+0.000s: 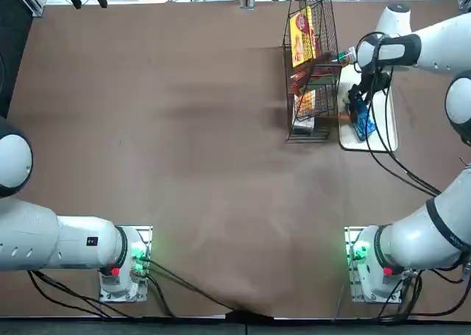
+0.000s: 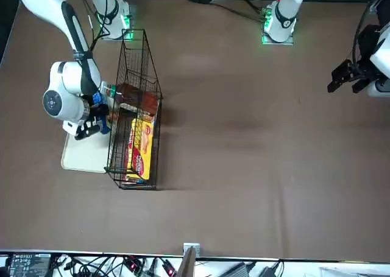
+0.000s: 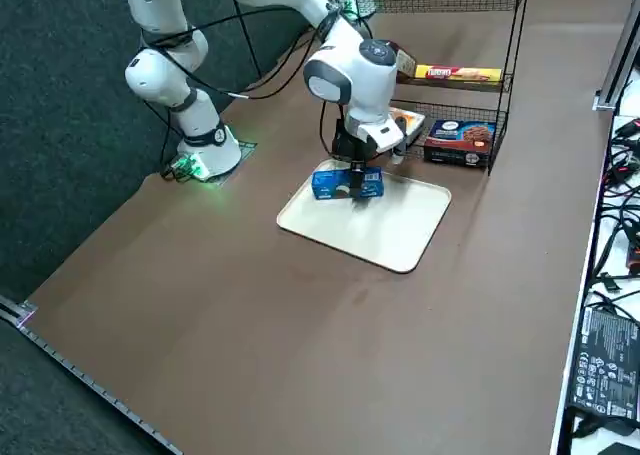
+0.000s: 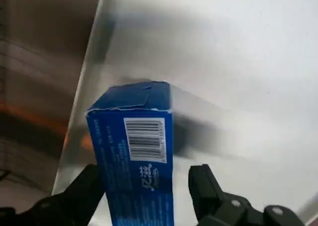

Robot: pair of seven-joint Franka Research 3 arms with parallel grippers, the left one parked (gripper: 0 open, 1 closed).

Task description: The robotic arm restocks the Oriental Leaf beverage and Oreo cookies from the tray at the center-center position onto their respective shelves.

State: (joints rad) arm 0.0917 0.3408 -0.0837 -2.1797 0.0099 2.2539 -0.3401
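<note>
We log the right gripper (image 4: 147, 174) over the tray (image 3: 400, 245), jaws parted, one finger on each side of the blue Oreo cookies (image 4: 130, 161). The wrist view shows a gap between one finger and the packet; on the other side we cannot tell touch from near. We read this as straddling, no grip confirmed.

The packet sits on the tray near its rack-side rim, narrow barcode end facing the wrist camera. The fingers flank its long faces, presumably because that is the thinner span to clamp.

The reddish-brown bottle (image 2: 139, 98) lies in the shelves (image 3: 508, 65), capped end poking out towards the tray side; we judge the drink already stocked. Next we expect closing squarely, then lifting; an off-centre close could twist the packet.
</note>
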